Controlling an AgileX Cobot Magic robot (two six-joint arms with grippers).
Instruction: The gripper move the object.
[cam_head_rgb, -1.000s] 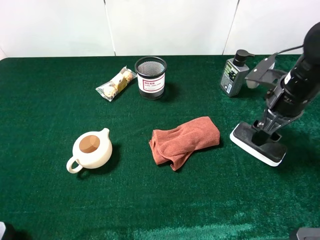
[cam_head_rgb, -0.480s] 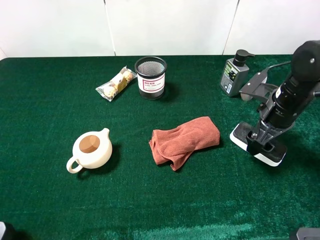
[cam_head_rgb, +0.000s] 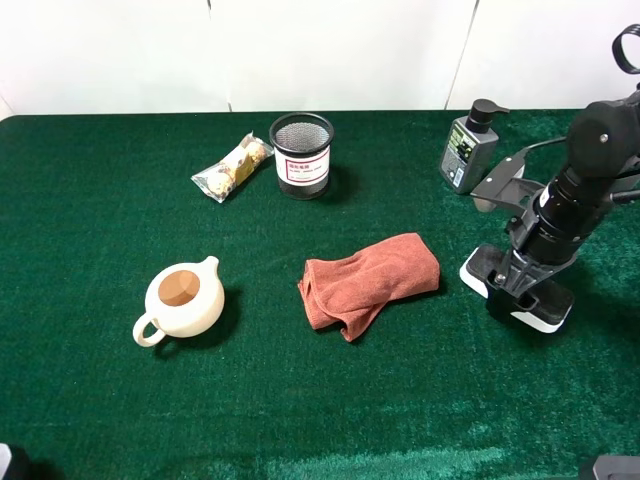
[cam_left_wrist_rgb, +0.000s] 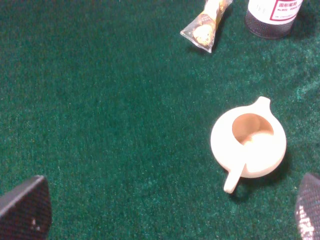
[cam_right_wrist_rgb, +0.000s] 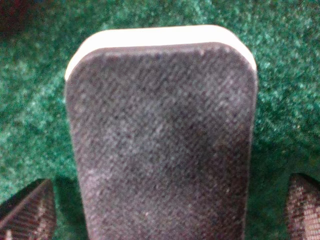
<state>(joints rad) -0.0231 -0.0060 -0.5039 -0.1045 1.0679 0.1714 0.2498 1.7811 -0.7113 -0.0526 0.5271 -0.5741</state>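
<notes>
Straddling the board eraser (cam_right_wrist_rgb: 160, 130) with jaws spread wide and empty, the right gripper (cam_head_rgb: 522, 290) may be closed off-centre, whereby the eraser is tipped or squeezed out

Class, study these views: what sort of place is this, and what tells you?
Probably a robot test bench: a green felt table against plain white panels, unrelated props like a teapot and mesh cup, and a robot gripper straddling a board eraser.
</notes>
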